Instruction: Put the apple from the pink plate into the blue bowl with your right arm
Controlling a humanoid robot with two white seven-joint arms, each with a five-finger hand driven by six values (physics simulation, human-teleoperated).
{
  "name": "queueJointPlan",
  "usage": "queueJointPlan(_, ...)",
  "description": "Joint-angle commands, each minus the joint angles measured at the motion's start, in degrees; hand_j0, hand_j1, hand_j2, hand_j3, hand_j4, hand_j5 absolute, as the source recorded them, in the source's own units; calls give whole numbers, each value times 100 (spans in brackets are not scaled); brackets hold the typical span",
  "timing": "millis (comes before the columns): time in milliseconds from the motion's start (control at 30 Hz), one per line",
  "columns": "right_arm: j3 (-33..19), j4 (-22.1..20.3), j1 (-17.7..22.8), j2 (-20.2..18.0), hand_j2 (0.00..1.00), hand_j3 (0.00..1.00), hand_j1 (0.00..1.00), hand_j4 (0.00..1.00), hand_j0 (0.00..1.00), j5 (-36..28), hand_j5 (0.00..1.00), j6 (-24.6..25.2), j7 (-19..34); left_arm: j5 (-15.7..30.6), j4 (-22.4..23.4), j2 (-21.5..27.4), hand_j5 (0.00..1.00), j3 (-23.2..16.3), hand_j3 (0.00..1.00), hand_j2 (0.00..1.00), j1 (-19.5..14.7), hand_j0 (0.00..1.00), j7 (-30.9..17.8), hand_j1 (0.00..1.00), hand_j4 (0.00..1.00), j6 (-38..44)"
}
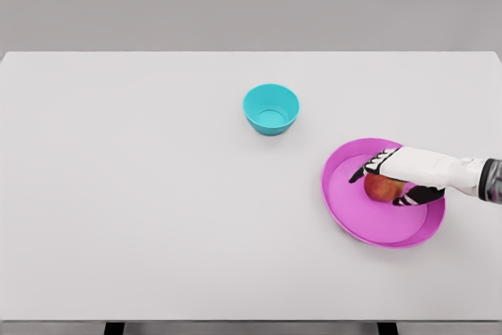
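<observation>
A: Right robot hand (390,180) is cupped over the apple (382,188) on the pink plate (369,221), fingers wrapping it.
B: Rigid, smooth, likely light. Grip across its widest part; blue bowl (271,109) sits well apart.

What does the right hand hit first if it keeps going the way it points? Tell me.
The right hand points left across the pink plate, fingers around the apple. Beyond the plate's rim only bare table shows; the blue bowl sits off that line, probably.
</observation>
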Motion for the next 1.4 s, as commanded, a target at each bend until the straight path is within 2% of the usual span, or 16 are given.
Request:
queueJointPlan(0, -14, 7, 0, 5, 48, 48, 48, 48, 48, -32, 48, -126, -2, -1, 0, 1, 100, 1, 100, 100, 0, 100, -1, 100, 100, -1)
queueJointPlan(200, -49, 51, -44, 40, 34, 34, 34, 34, 34, -41, 34, -381, -2, -1, 0, 1, 100, 1, 100, 100, 0, 100, -1, 100, 100, -1)
queueJointPlan(400, -216, 69, -220, 66, 33, 33, 33, 33, 33, -41, 33, -407, -2, -1, 0, 1, 100, 1, 100, 100, 0, 100, -1, 100, 100, -1)
queueJointPlan(667, -155, 174, -914, 717, 33, 33, 33, 33, 33, -41, 33, -337, -2, -9, 0, 1, 100, 1, 100, 100, 0, 100, -1, 100, 100, -1)
queueJointPlan(900, -120, 253, -1134, 805, 33, 33, 33, 33, 33, -23, 33, -310, -2, -1, 0, 1, 100, 1, 100, 100, 0, 100, -1, 100, 100, -1)
queueJointPlan(1000, 223, 447, -1512, 928, 33, 33, 33, 33, 33, -23, 33, -301, -2, -1, 0, 1, 100, 1, 100, 100, 0, 100, -1, 100, 100, -1)
queueJointPlan(1367, 232, 851, -1828, 1622, 33, 33, 33, 33, 33, 320, 33, -328, -2, -1, 0, 1, 100, 1, 100, 100, 0, 100, -1, 100, 100, -1)
